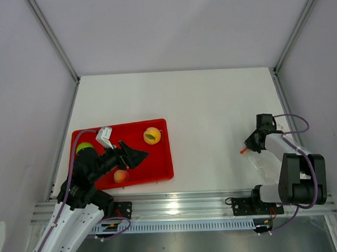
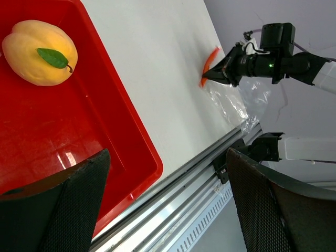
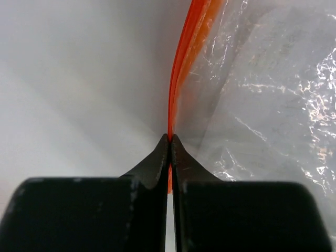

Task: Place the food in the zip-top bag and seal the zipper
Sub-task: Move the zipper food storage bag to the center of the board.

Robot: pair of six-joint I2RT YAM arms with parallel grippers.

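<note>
My right gripper (image 1: 248, 149) is shut on the red-orange zipper (image 3: 184, 68) at the edge of the clear zip-top bag (image 3: 262, 94), which lies crumpled on the table at the right (image 1: 265, 161). My left gripper (image 1: 139, 157) is open and empty, hovering over the red tray (image 1: 162, 166). In the tray lie the yellow-orange fruit (image 1: 152, 136), the peach (image 1: 121, 176) and the green apple (image 1: 83, 147), partly hidden by the left arm. The left wrist view shows the yellow-orange fruit (image 2: 39, 51), the zipper (image 2: 210, 60) and the bag (image 2: 236, 100). The brown fruit is out of view.
An aluminium rail (image 1: 178, 204) runs along the table's near edge, with both arm bases bolted to it. Grey walls and slanted frame posts (image 1: 53, 39) enclose the white table on three sides.
</note>
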